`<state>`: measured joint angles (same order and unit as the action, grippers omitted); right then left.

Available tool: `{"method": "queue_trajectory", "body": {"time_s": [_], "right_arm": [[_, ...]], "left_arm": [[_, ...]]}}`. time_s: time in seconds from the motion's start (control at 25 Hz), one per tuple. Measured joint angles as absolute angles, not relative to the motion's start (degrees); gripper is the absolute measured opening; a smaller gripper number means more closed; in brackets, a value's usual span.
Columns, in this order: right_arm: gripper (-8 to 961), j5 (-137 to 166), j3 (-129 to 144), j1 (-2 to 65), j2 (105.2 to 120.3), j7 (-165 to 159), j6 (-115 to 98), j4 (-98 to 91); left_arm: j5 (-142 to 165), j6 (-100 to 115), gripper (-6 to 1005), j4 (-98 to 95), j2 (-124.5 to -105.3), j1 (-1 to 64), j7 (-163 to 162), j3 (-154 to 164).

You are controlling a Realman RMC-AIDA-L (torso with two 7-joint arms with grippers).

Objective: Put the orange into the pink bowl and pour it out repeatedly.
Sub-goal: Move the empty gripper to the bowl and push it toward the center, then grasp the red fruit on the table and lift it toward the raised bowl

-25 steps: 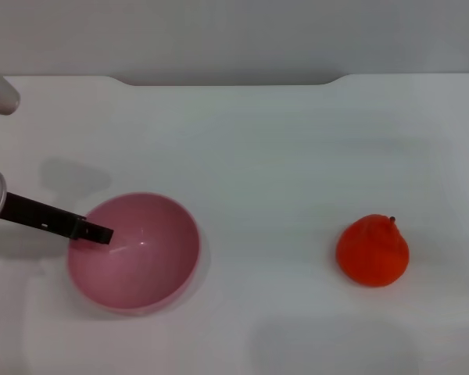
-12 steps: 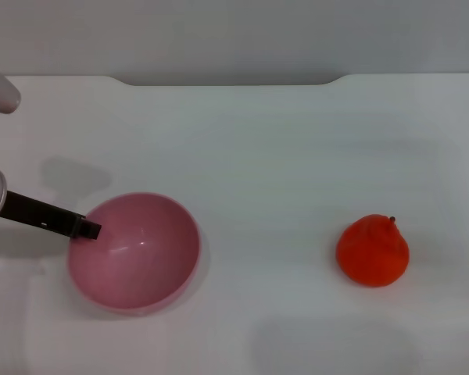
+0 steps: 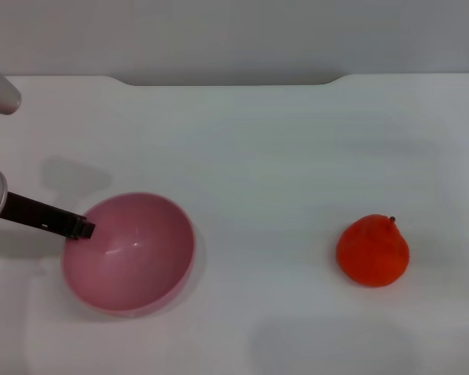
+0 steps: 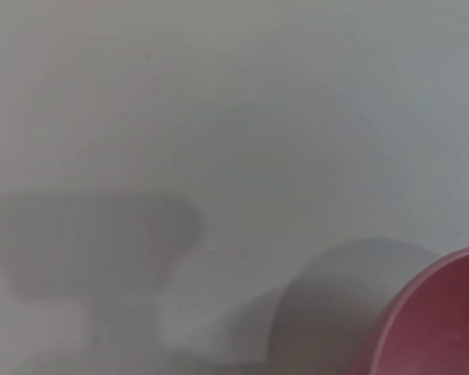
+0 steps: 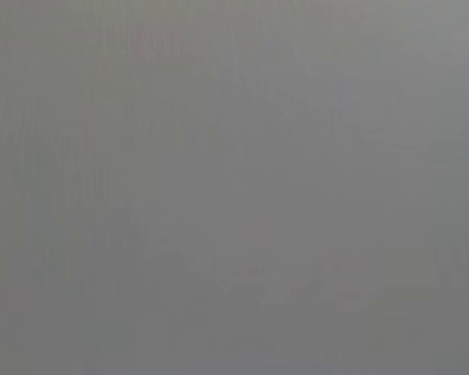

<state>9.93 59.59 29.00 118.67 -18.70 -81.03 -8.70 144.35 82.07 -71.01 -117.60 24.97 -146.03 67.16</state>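
Observation:
The pink bowl (image 3: pixel 133 258) stands upright on the white table at the left front, and it is empty. A part of its rim also shows in the left wrist view (image 4: pixel 445 320). The orange (image 3: pixel 372 251) sits on the table far to the right of the bowl, stem up. My left gripper (image 3: pixel 84 228) reaches in from the left edge. One thin black finger lies over the bowl's left rim with its tip just inside the bowl. My right gripper is out of view, and the right wrist view shows only plain grey.
The white table (image 3: pixel 258 156) runs back to a grey wall behind its far edge (image 3: pixel 234 78). A silver part of my left arm (image 3: pixel 0 94) shows at the upper left.
My left gripper has closed at the bowl's left rim. The bowl has shifted slightly left. The orange has not moved.

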Motion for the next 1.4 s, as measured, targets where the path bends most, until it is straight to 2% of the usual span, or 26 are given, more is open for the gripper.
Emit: {"method": "queue_trajectory", "body": {"time_s": [0.12, 0.32, 0.44, 0.72, 0.84, 1.04, 1.12, 1.2, 1.4], "right_arm": [[655, 9.93, 59.59, 28.99, 118.73, -19.12, -81.06, -8.7], [655, 11.81, 60.32, 28.22, 118.22, -30.95, -81.4, -11.14], [655, 18.44, 60.55, 26.63, 116.72, -45.89, -81.57, -16.83], [655, 47.08, 59.35, 26.19, 111.48, -76.13, -85.25, -36.95], [655, 65.23, 56.61, 28.44, 109.95, -89.1, -86.39, -46.77], [655, 98.99, 52.55, 36.42, 108.18, -107.91, -92.11, -57.51], [655, 109.78, 52.74, 39.45, 108.0, -111.91, -94.53, -59.5], [655, 119.73, 53.88, 41.87, 108.43, -115.14, -95.89, -61.54], [654, 140.72, 59.2, 45.22, 112.63, -119.83, -96.91, -66.54]], "left_arm": [[144.28, 82.28, 44, -71.01, -117.54, 25.06, -145.98, 67.13], [143.96, 83.1, 44, -71.79, -117.49, 26.03, -145.76, 66.19], [143.93, 83.36, 44, -71.93, -117.32, 27.41, -145.37, 65.39], [143.93, 83.76, 44, -71.42, -117.17, 30.8, -143.73, 64.13], [143.93, 84.29, 44, -71.29, -116.83, 32.18, -143.47, 63.91], [144.23, 85.84, 44, -71.14, -116.15, 34.38, -143.44, 63.78], [144.28, 86.21, 44, -71.1, -115.98, 34.94, -143.44, 63.55], [144.3, 86.43, 44, -71.05, -115.87, 35.4, -143.44, 63.26], [144.32, 86.54, 44, -71.01, -115.75, 35.96, -143.81, 63.12]]}}
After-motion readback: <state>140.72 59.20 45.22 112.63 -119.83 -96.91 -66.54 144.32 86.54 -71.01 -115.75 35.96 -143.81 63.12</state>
